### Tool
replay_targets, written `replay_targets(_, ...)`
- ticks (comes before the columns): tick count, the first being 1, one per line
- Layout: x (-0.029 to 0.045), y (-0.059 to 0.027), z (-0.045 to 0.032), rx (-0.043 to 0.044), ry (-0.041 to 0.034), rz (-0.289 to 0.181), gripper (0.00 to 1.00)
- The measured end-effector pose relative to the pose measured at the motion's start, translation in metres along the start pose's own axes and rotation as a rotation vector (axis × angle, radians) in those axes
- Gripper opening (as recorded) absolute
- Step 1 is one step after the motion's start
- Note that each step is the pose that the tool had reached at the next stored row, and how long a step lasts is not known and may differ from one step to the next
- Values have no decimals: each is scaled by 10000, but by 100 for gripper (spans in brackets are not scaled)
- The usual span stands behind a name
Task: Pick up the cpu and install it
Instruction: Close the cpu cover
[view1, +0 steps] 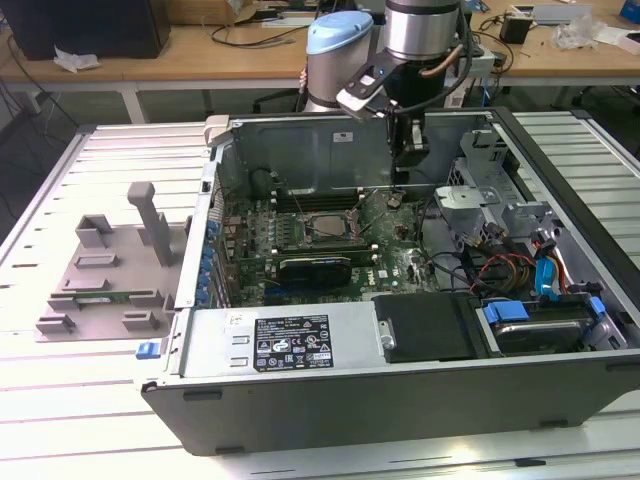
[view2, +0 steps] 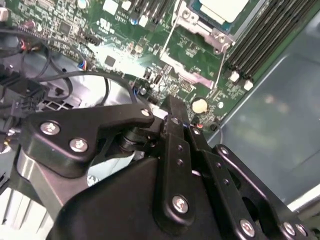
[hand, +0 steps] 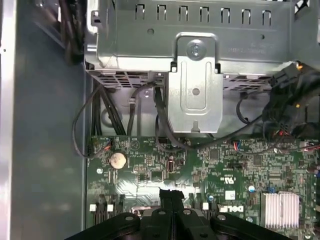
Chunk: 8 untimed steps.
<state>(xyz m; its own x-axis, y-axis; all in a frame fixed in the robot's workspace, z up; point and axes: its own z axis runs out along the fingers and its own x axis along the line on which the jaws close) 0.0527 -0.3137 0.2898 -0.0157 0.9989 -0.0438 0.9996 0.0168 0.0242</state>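
The cpu (view2: 225, 7), seated in the socket (view2: 192, 20), looks light, rigid and fragile, best pinched by its edges; the gripper (hand: 172, 193) has its jaws pressed together.

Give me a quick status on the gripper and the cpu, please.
Gripper shut, low over the motherboard, apart from the socket. Cpu lying in the socket. Cables nearby, none touching.
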Motion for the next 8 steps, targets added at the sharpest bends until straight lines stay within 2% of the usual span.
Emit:
replay_targets(4,6,4,145,25,3,-1,11)
replay_targets(8,10,3,226,48,3,-2,11)
